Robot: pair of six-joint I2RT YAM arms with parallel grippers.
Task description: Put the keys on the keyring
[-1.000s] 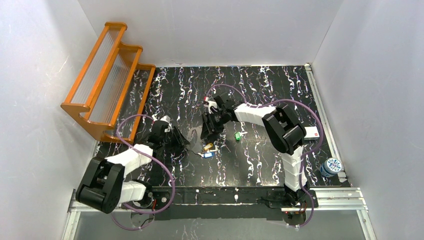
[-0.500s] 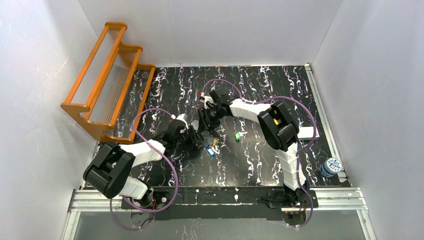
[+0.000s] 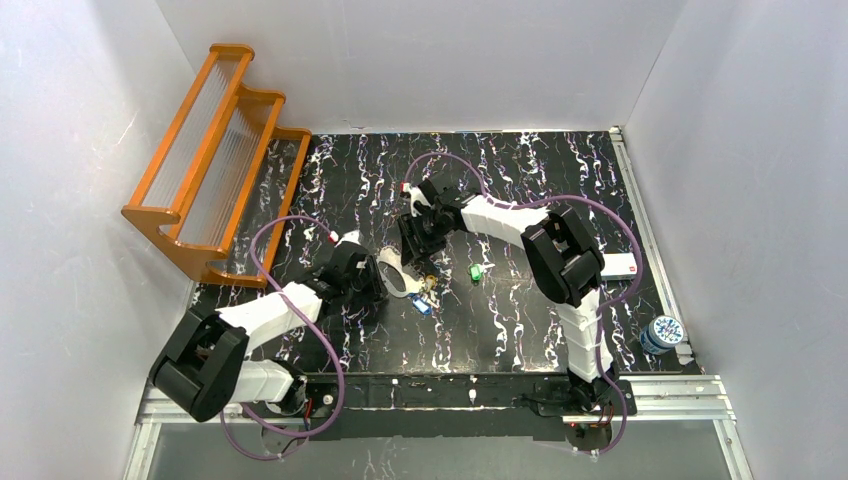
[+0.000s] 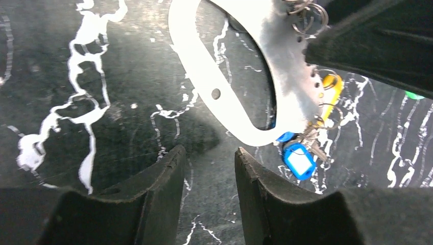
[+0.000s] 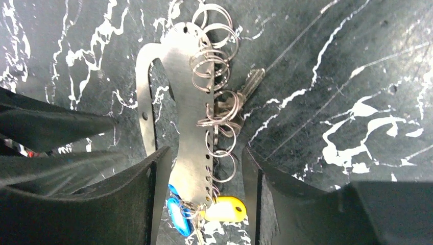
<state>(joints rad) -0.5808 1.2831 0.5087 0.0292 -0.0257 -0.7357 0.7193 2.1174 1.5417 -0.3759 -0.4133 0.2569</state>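
Over the last half second the left gripper (image 4: 207, 154) has drawn back toward the lower left of the top view, baring the keyring (image 5: 189, 127) at its centre. Nearest, the left jaws stand partly open with nothing between them, just short of the keyring's rounded end. The blue key (image 4: 298, 159) and yellow key (image 5: 224, 209) appear already hung there. Beyond them, the right gripper (image 5: 201, 153) straddles the keyring, jaws apart and not visibly pinching it. The green key (image 3: 476, 271) lies loose to the right. I judge it best that the left gripper steady the keyring while the right fetches the green key.
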